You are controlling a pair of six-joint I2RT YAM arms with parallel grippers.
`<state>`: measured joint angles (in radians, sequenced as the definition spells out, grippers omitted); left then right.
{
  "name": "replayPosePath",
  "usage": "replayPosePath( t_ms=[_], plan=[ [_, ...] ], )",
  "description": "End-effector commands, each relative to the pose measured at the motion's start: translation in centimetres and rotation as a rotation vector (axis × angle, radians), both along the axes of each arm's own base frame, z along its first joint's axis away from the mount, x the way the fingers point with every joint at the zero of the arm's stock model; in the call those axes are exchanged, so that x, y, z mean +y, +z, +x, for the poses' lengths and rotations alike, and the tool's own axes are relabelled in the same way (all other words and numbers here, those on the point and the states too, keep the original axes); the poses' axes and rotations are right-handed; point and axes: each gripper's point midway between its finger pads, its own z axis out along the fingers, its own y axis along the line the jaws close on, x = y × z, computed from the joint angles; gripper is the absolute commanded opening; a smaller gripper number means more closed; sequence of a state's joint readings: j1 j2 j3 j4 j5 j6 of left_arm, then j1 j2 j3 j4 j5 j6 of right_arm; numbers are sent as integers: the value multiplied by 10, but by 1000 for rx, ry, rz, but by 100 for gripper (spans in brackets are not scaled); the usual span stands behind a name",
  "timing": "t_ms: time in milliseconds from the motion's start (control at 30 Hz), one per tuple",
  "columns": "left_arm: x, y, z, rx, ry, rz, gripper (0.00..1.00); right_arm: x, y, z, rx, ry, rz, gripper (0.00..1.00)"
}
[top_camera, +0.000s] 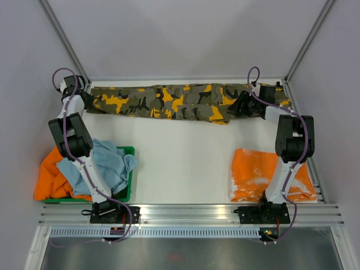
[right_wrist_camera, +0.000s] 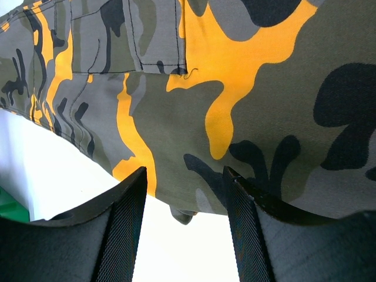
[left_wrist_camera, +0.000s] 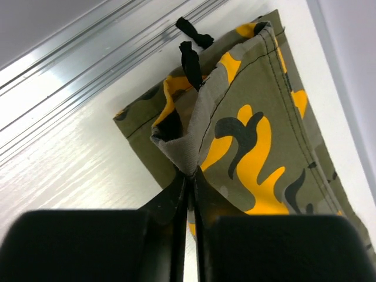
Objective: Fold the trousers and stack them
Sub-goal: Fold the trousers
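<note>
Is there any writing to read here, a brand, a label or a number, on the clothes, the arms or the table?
None can be read.
The long olive, black and yellow-orange camouflage cloth trousers show only pattern, seams and a black drawstring.
The folded orange cloth has white blotches, no letters that I can tell.
The coloured marks below the left arm's black base are too small to read.

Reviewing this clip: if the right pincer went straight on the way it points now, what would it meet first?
The trousers. The right pincer stands open and aims at their near edge, with cloth filling the view ahead. I cannot tell how close the edge is.
</note>
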<state>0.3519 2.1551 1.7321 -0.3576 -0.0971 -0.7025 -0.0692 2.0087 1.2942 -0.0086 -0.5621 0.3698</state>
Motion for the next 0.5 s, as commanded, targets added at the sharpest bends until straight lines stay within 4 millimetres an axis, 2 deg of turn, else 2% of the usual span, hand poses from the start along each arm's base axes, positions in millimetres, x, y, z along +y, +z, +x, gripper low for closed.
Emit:
replayPosePath(
  t_ms=[0, 33, 67, 100, 133, 233, 300, 333, 367, 433, 467],
  plan=[
    [12, 11, -11, 32, 4, 64, 15, 2, 16, -1, -50, 12, -16, 61],
    [12, 8, -15, 47, 22, 59, 43, 1, 17, -1, -52, 11, -17, 61],
    [16, 8, -20, 61, 51, 68, 63, 2, 17, -1, -52, 12, -16, 61],
    [15, 8, -27, 70, 67, 63, 78, 2, 17, -2, -51, 13, -17, 61],
    [16, 9, -31, 74, 79, 74, 88, 1, 18, -2, -54, 13, -19, 61],
    [18, 28, -36, 30, 91, 102, 90, 1, 21, 1, -63, 19, -27, 61],
    [15, 36, -34, -8, 72, 105, 87, 0, 21, -1, -47, 16, -31, 61],
    [9, 53, -22, -90, 30, 99, 83, -1, 25, 2, -53, 9, -31, 61],
    [6, 57, -16, -123, 6, 91, 80, -1, 27, 3, -58, 5, -33, 60],
    [-12, 65, 4, -216, -93, 47, 62, -3, 41, 7, -90, -10, -32, 59],
    [-19, 70, 12, -250, -132, 26, 54, -4, 54, 12, -123, -19, -36, 58]
  ],
)
